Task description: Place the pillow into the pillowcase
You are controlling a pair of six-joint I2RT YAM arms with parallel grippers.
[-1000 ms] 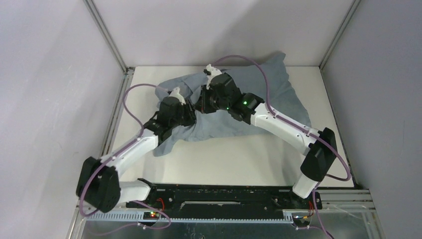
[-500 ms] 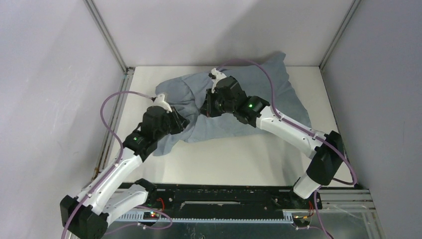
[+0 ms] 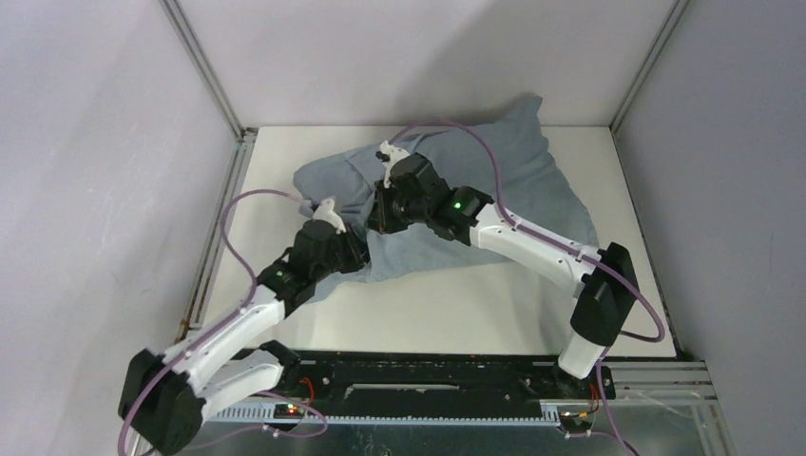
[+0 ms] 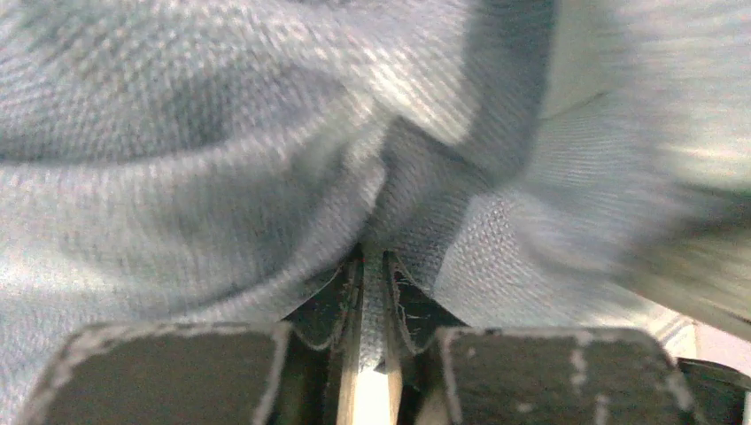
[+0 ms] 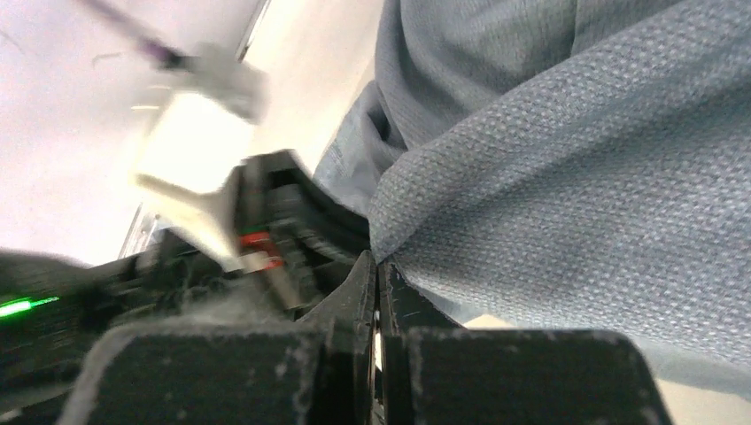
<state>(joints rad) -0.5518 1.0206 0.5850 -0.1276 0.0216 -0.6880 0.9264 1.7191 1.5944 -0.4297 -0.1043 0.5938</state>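
Two pinches on one pillowcase [image 3: 518,180], lying plump at the far middle of the table [image 3: 456,304]; pillow unseen, probably inside. Left gripper [image 4: 372,266] nips a fold at its near-left edge; right gripper [image 5: 377,266] clamps cloth just beside, likely to tug the mouth straight.
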